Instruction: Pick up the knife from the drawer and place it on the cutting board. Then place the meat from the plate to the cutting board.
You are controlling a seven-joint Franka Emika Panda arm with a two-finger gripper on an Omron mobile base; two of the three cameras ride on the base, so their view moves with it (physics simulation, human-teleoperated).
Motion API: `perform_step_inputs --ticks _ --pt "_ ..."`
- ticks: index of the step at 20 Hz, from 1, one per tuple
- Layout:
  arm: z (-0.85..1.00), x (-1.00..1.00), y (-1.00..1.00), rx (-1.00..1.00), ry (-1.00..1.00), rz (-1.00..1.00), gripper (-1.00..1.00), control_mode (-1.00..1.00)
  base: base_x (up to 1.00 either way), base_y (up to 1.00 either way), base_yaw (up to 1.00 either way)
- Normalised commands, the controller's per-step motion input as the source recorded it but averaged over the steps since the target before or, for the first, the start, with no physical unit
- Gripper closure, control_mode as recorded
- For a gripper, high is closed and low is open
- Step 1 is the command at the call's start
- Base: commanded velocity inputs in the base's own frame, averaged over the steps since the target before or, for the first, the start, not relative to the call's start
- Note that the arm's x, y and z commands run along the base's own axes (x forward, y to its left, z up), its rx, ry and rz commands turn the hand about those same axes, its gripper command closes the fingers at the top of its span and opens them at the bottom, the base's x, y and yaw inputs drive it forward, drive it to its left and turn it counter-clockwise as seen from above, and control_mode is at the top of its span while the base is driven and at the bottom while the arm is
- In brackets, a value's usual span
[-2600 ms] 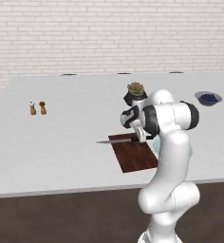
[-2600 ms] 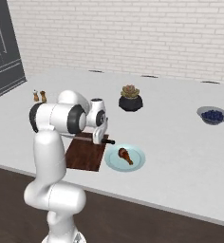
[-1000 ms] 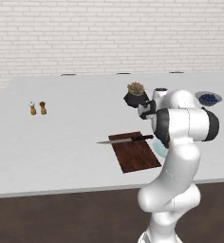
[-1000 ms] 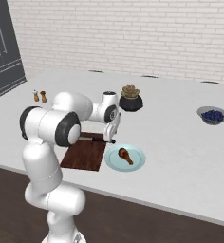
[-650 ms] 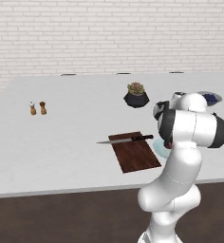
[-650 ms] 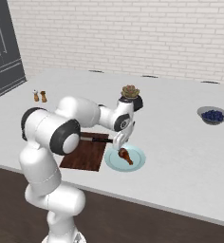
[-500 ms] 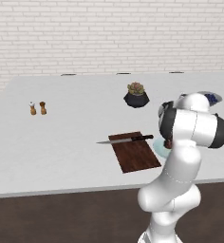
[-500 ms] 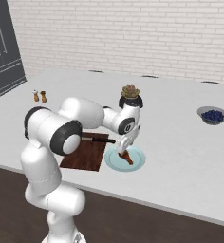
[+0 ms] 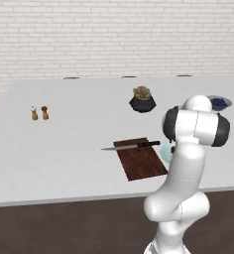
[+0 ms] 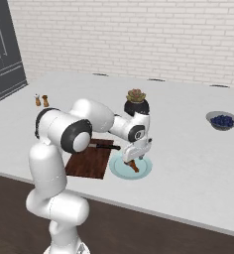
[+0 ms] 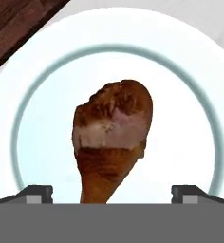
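Note:
The knife (image 9: pixel 131 146) lies across the far end of the dark reddish-brown cutting board (image 9: pixel 141 158), its blade sticking out past the left edge; its black handle (image 10: pixel 105 145) rests on the board (image 10: pixel 89 161). Right of the board is the pale blue plate (image 10: pixel 144 171) with the meat (image 10: pixel 133 165), a brown drumstick. My gripper (image 10: pixel 133 158) hangs open just above it. In the hand view the meat (image 11: pixel 111 133) lies in the middle of the plate (image 11: pixel 38 95), and my open gripper (image 11: pixel 111 194) has one fingertip on each side of the bone end. A corner of the board (image 11: pixel 14 23) shows at upper left.
A potted succulent (image 10: pixel 136 103) stands behind the plate, a bowl of blueberries (image 10: pixel 222 120) sits far right, and salt and pepper shakers (image 10: pixel 41 100) stand far left. The counter's front edge runs close to the board and the plate. A dark cabinet (image 10: pixel 5 44) stands at the left.
My gripper has swung right from the cutting board to the plate and come down over the meat, staying open. The knife has stayed on the board.

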Motion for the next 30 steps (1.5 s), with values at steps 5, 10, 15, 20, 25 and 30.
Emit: perform_step_inputs --ticks 5,10,15,20,25,30 --pt "-0.35 0.15 0.00 0.00 0.08 -0.11 -1.00 -1.00 0.00 0.00 0.00" --pt "-0.42 0.07 -0.04 0.01 0.00 -0.04 -1.00 -1.00 0.00 0.00 0.00" --pt "-0.46 -0.18 -0.02 0.00 -0.07 -0.01 -1.00 -1.00 0.00 0.00 0.00" --pt "-0.39 -0.58 0.10 0.00 -0.14 0.00 -1.00 -1.00 0.00 0.00 0.00" --pt "-0.46 -0.14 0.39 0.00 -0.01 0.00 -1.00 -1.00 0.00 0.00 0.00" --pt "-0.42 -0.10 0.18 0.00 0.00 -0.01 1.00 -1.00 0.00 0.00 0.00"
